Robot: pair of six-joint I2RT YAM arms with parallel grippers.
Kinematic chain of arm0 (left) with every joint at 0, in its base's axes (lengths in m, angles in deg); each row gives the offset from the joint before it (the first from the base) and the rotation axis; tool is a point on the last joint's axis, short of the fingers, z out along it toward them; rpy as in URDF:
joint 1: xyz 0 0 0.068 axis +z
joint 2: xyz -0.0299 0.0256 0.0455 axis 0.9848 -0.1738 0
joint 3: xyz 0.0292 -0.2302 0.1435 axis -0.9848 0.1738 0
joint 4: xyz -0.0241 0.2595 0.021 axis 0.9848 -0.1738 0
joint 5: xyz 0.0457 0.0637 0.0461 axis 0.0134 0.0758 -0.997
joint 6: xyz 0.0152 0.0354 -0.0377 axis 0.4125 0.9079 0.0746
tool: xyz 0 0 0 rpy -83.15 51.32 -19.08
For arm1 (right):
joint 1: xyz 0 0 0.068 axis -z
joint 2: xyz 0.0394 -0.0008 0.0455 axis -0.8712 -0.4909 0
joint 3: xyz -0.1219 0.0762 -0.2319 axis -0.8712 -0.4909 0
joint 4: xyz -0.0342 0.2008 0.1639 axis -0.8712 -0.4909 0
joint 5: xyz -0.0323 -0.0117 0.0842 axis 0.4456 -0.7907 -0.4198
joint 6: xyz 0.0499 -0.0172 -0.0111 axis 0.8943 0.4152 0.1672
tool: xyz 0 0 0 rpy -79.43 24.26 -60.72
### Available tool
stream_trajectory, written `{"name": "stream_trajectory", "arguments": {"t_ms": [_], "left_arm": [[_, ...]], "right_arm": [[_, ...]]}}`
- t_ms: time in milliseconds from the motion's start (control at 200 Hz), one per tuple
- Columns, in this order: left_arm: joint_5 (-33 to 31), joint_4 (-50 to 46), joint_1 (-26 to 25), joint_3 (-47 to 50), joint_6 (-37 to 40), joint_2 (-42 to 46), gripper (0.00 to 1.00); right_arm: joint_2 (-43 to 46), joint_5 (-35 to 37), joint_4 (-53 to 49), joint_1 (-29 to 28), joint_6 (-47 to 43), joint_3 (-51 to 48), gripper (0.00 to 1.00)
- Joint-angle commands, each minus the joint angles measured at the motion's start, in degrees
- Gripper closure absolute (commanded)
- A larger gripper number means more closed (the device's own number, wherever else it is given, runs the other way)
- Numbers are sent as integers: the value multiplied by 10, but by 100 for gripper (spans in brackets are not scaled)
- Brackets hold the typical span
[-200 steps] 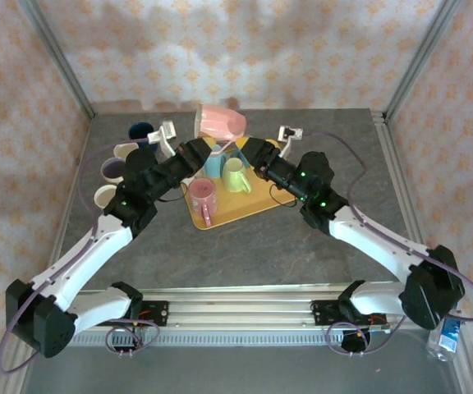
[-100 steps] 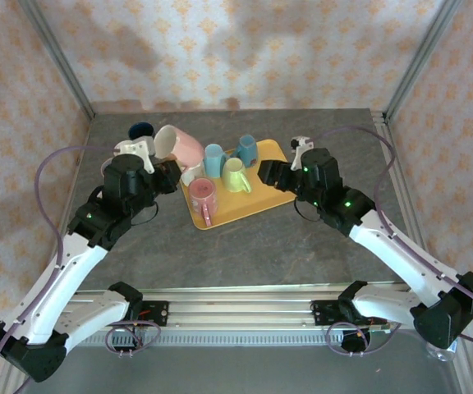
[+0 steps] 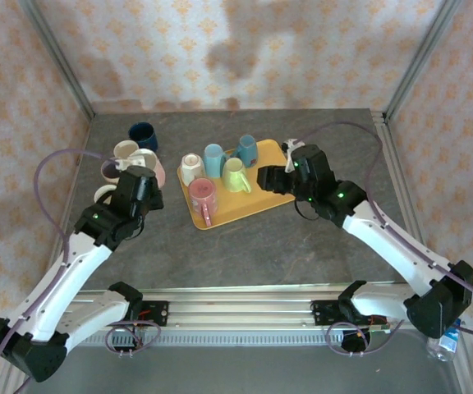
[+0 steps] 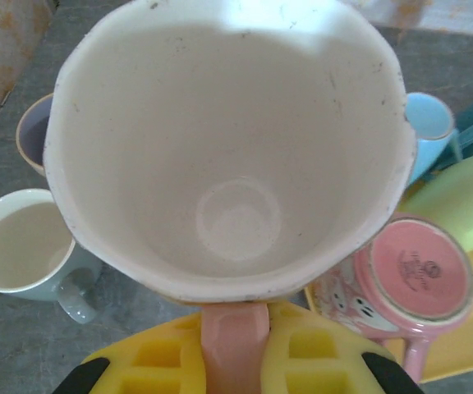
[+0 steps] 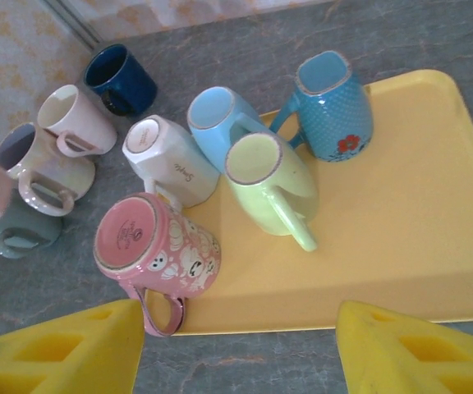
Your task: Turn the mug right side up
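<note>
Robot lab test cell. Two arms (image 3: 80,258) bolted on aluminium rail (image 3: 245,316) at near edge of grey tabletop (image 3: 245,254). Metal frame posts (image 3: 56,57) at corners, patterned backdrop (image 3: 302,49) as walls. Loose cables (image 3: 43,172) run from arms. Mugs (image 3: 126,150) and yellow tray (image 3: 253,207) laid out on tabletop.

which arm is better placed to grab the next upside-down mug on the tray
Right: the right end effector hovers open above the yellow tray; the left end effector is shut on the pink mug.

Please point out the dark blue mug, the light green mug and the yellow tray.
dark blue mug (image 5: 130,86), right wrist view, its side wall.
light green mug (image 5: 290,193), right wrist view, its side wall.
yellow tray (image 5: 417,213), right wrist view, bare floor.
</note>
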Motion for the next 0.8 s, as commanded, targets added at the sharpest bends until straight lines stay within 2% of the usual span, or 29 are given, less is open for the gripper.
{"name": "stream_trajectory", "arguments": {"t_ms": [0,110,355,796], "left_arm": [[-33,144,25,28,32,-11,100],[24,197,72,40,23,-42,100],[67,249,99,17,52,-150,100],[51,333,122,-7,88,-285,100]], "right_arm": [[-11,-18,-11,2,-11,26,37],[-12,-16,-7,2,-10,25,37],[-27,-9,-4,3,-12,26,37],[-74,-38,20,23,-7,34,37]]}}
